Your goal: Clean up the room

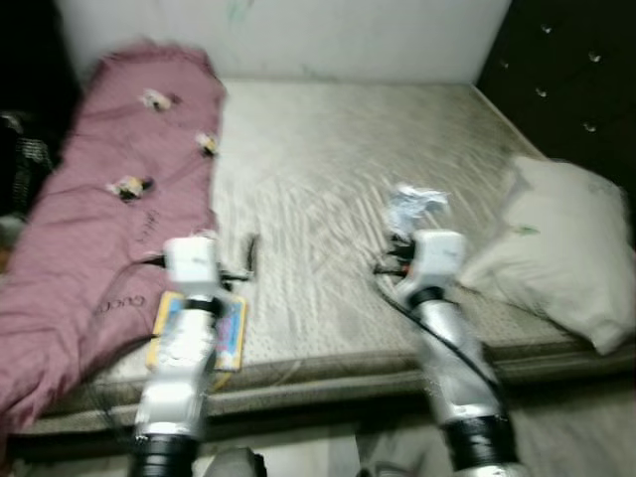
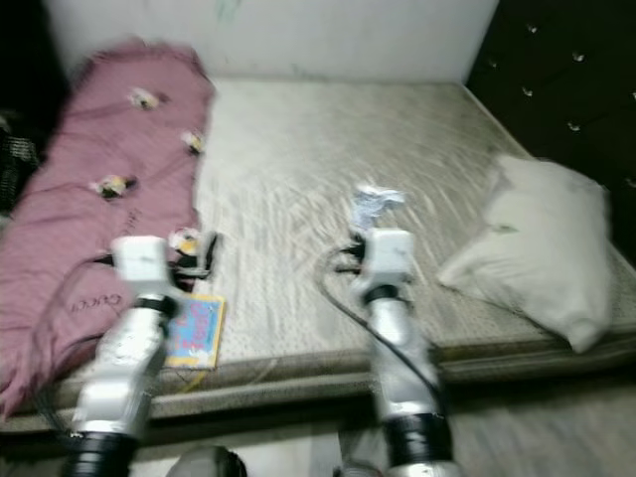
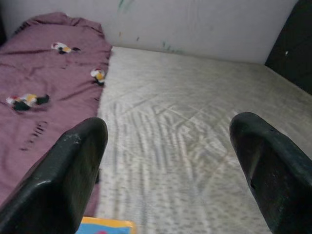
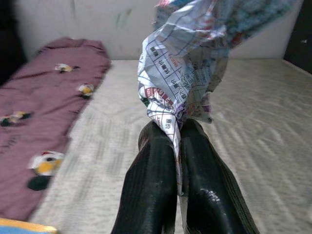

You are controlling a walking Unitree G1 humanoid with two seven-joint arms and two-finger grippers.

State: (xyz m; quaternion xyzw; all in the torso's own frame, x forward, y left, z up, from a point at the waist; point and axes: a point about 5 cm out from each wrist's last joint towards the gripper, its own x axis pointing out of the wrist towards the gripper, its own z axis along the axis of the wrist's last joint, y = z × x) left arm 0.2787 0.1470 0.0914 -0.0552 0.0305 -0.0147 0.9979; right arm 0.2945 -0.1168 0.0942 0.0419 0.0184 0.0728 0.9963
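Both arms outstretched (left jaws apart, right clamped).

A bare mattress (image 1: 328, 199) carries a maroon blanket (image 1: 94, 219), a white pillow (image 1: 556, 248) and a colourful book (image 1: 199, 333).

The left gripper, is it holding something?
No, the left gripper has its two black fingers spread wide apart with just the bare mattress between them.

We have two silver, segmented metal arms ending in black cuffs near the body, each carrying a boxy white wrist housing. Thin black cables loop along them. Our left gripper (image 3: 168, 165) and right gripper (image 4: 178, 146) have long, glossy black fingers.
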